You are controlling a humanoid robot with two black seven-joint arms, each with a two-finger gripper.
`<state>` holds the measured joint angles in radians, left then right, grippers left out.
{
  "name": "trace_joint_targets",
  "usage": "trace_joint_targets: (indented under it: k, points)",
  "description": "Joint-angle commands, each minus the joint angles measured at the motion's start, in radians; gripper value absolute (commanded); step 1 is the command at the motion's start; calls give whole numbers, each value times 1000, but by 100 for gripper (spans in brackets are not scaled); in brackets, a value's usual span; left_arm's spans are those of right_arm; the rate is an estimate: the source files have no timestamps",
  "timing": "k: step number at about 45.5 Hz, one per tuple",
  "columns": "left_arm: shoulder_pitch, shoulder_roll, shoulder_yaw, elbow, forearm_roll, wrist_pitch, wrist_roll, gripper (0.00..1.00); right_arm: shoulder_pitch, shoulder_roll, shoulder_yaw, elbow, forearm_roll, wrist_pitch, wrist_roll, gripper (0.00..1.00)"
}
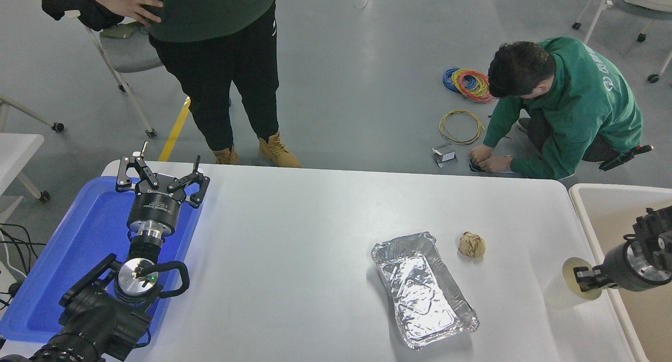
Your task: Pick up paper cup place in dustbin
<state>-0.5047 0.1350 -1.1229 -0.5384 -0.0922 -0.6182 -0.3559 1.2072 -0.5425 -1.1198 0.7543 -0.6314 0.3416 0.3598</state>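
The paper cup point(566, 286) is white with a pale cream inside. It stands upright near the table's right edge, its rim facing up. My right gripper point(584, 278) comes in from the right edge and is shut on the cup's rim. The dustbin point(577, 198), with a white rim and beige inside, stands just right of the table. My left gripper point(160, 176) is parked open over the blue tray at the lower left.
A silver foil tray point(424, 289) lies mid-right on the table, a crumpled brown paper ball point(472, 244) beside it. A blue tray point(58, 278) lies at the left. One person stands at the far side; another crouches on the floor by cable coils.
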Motion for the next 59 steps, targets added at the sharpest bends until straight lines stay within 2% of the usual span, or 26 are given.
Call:
trace_joint_targets:
  k: [1, 19, 43, 59]
  points:
    - [0, 0, 0, 0, 0, 0, 0, 100, 52, -10, 2, 14, -2, 4, 1, 0]
    - [0, 0, 0, 0, 0, 0, 0, 100, 400, -109, -48, 149, -21, 137, 1, 0]
    - [0, 0, 0, 0, 0, 0, 0, 100, 798, -148, -172, 218, -28, 352, 1, 0]
    - [0, 0, 0, 0, 0, 0, 0, 100, 1014, -148, -259, 295, -31, 419, 1, 0]
